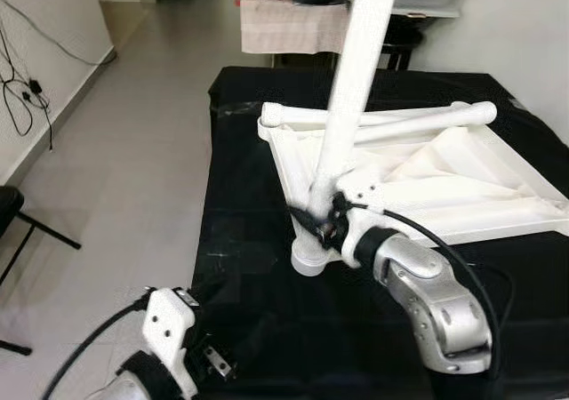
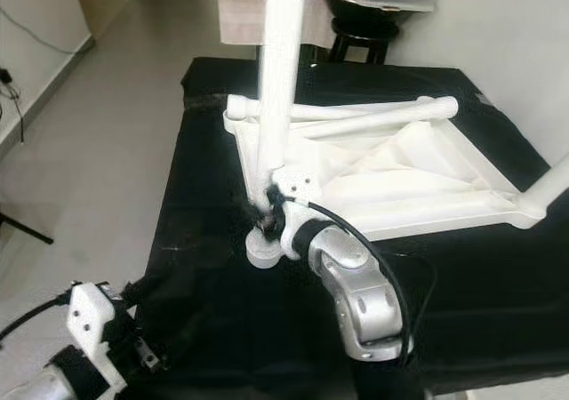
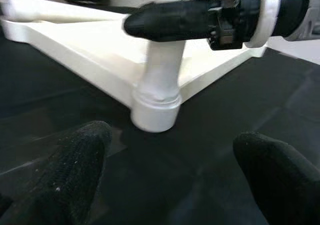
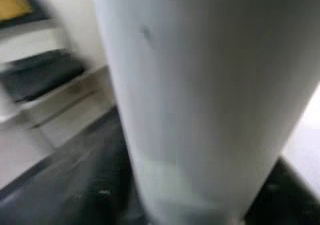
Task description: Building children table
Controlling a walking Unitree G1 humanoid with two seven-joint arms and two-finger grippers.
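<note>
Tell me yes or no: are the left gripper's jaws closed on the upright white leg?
No. In the left wrist view the left gripper has its jaws spread apart, short of the white leg, with black cloth between.

You have bare black surface [image 1: 267,329] along the near edge, between the left gripper [image 3: 170,180] and the corner socket [image 1: 309,260]; its fingers stand apart with nothing between them. Ahead, the upright white leg [image 1: 351,89] blocks the way, with the right gripper [image 1: 322,227] clamped around it low down. Behind that, the overturned white tabletop [image 1: 444,182] takes up the far right half, and a loose leg [image 1: 391,116] lies across its far rim.
</note>
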